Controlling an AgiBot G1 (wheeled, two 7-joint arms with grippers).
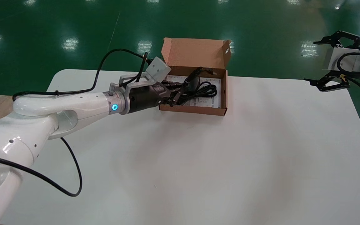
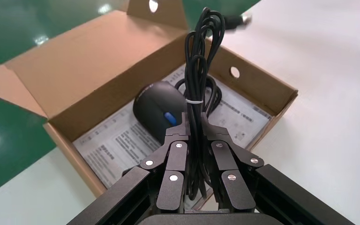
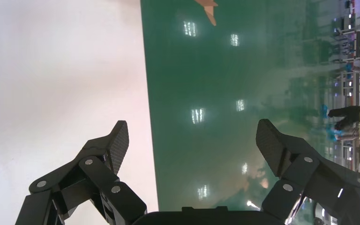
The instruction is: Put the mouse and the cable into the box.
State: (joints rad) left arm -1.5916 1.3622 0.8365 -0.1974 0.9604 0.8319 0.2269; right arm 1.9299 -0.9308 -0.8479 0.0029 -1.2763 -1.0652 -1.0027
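Left gripper point(image 1: 175, 95) is in over the left end of the open brown cardboard box point(image 1: 195, 53), and its fingers are pinched tight on the bundled black cable point(image 1: 202, 89). In the left wrist view, the two pads are closed hard against the cable with nothing between them but its strands. The bundle, cinched by a thin white tie, sticks straight out past the fingertips. Its loops reach across the inside of the box toward the right wall. I can't tell whether they rest on the bottom or hang just above it.

The black computer mouse point(image 2: 161, 110) with its blue scroll wheel is down in the box already. It lies on a white printed leaflet point(image 2: 117, 140) that covers the bottom, just beyond the fingertips. The lid stands up along the far side.

The box sits at the far edge of the white table point(image 1: 198, 162), about the middle, with green glossy floor point(image 1: 73, 25) behind it.

Right gripper point(image 1: 309, 61) is parked well off at the far right corner, over the table's edge. Its jaws are spread wide and hold nothing.
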